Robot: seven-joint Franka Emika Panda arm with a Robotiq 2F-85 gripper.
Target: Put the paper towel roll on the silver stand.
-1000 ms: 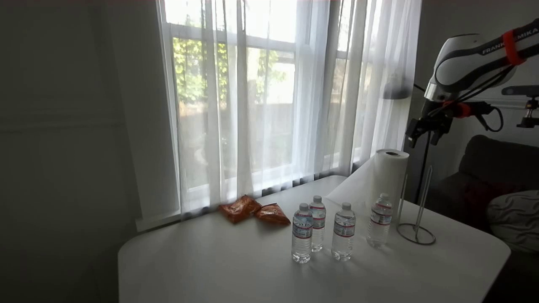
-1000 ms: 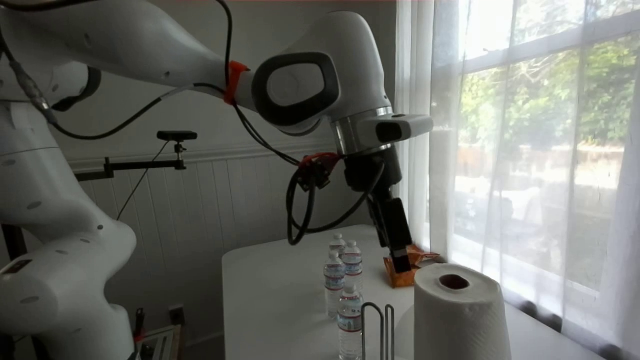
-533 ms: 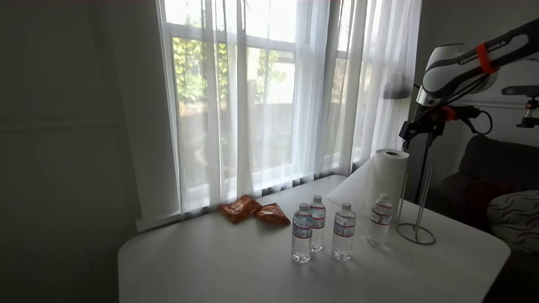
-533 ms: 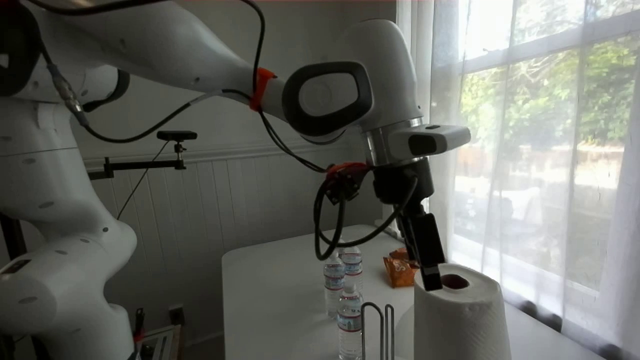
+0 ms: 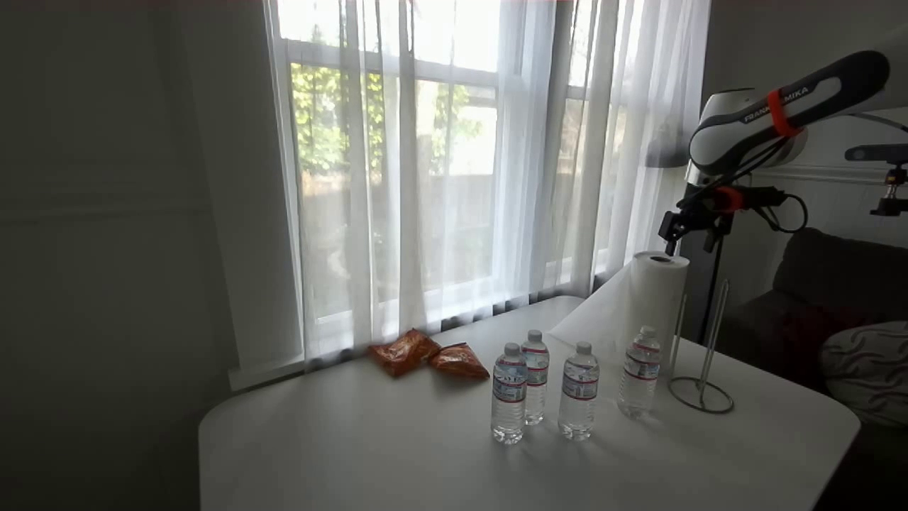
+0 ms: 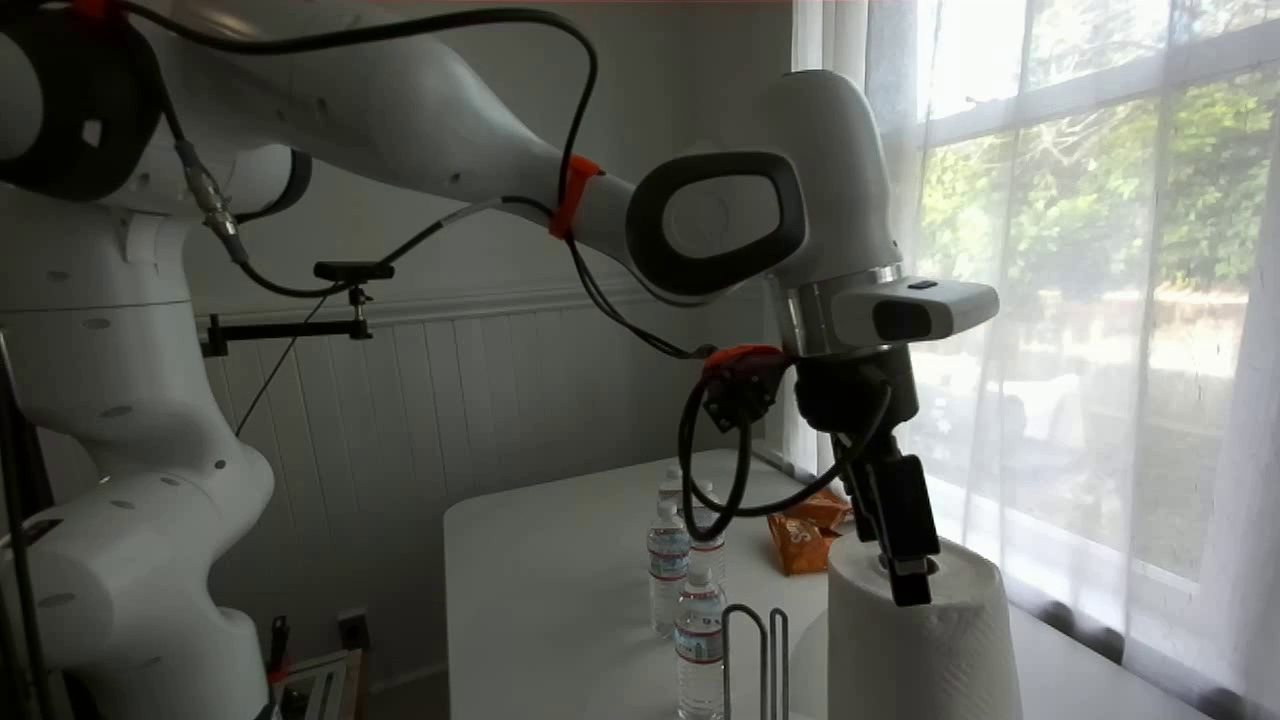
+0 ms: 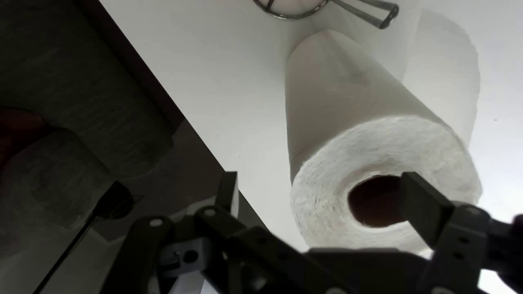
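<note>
The white paper towel roll stands upright on the table, with a loose sheet trailing from it. It also shows in an exterior view and from above in the wrist view. The silver stand is beside the roll, with nothing on it; its ring shows in the wrist view. My gripper is open and empty above the roll's top. In the wrist view the right finger overlaps the core hole; the left finger is outside the roll. Contact cannot be told.
Several water bottles stand near the stand and roll, one bottle close in front of the roll. Orange snack bags lie by the window. Sheer curtains hang behind the roll. The table edge runs beside the roll.
The arm and gripper have moved toward the roll and down, leftward in one exterior view and rightward in the other, until over the roll's top. The roll, stand and bottles have not moved.
</note>
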